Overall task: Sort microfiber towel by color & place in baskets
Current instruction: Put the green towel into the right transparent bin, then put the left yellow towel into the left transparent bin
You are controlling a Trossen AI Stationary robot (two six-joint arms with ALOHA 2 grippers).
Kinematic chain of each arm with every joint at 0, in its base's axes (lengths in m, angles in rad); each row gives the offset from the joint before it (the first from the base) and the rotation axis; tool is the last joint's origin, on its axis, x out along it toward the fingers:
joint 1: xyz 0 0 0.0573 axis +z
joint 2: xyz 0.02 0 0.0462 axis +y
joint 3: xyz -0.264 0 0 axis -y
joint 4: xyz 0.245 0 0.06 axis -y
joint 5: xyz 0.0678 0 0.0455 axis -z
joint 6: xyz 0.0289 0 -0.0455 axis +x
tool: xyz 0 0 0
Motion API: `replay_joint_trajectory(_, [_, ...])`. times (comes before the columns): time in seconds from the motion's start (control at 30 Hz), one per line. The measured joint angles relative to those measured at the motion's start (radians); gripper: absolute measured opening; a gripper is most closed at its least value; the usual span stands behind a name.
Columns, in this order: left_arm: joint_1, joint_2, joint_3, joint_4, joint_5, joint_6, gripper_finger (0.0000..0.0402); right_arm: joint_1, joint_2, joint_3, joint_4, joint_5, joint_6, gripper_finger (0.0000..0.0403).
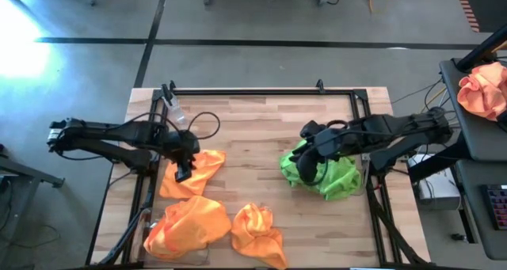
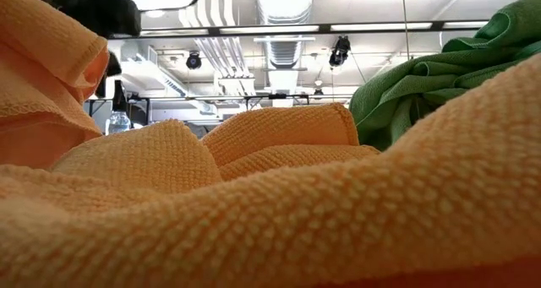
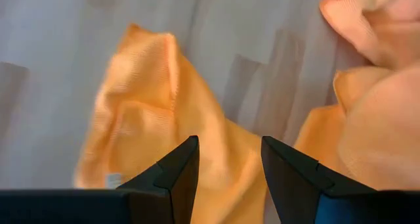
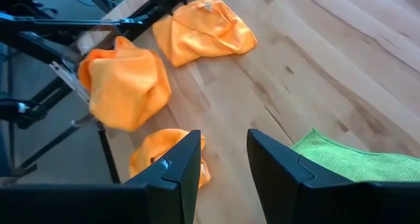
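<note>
Dark slender arms (image 1: 111,135), seemingly black-cabled.

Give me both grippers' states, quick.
Left gripper: open, over an orange towel, holding nothing.
Right gripper: open, empty, by the green towels.

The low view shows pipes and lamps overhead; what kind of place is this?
Probably a lab or workshop: bare ceiling ducts, a concrete floor with cables, and a wooden table in a metal frame.
</note>
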Motion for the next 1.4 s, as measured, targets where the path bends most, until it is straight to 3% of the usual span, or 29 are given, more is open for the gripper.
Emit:
replay_joint_trajectory(0.27, [0.0, -0.066, -0.159, 0.118, 0.102, 0.027, 0.0149, -0.019, 0.077, -0.001, 0.0, -0.002, 0.0, 0.0116])
replay_joint_trajectory(0.5, [0.002, -0.109, -0.185, 0.146, 0.137, 0.151, 0.0149, -0.018, 0.142, -0.001, 0.0, -0.004, 0.0, 0.0109])
replay_joint_trajectory(0.7, [0.006, -0.112, -0.187, 0.197, 0.135, 0.148, 0.0149, -0.018, 0.187, -0.001, 0.0, -0.004, -0.008, 0.0112])
replay_joint_trajectory(0.77, [0.005, -0.11, -0.187, 0.229, 0.095, 0.122, 0.0149, -0.022, 0.196, -0.001, -0.001, -0.004, -0.026, 0.0111])
replay_joint_trajectory(0.9, [0.006, -0.108, -0.187, 0.256, -0.114, 0.059, 0.0149, -0.031, 0.203, -0.001, 0.0, -0.003, -0.076, 0.0105])
replay_joint_trajectory(0.97, [0.007, -0.103, -0.19, 0.257, -0.17, 0.039, 0.0149, -0.039, 0.203, -0.001, -0.003, -0.003, -0.102, 0.0102])
replay_joint_trajectory(1.4, [0.007, -0.04, -0.367, 0.415, -0.151, -0.137, 0.0149, -0.102, 0.208, -0.001, -0.003, -0.003, -0.233, 0.0098])
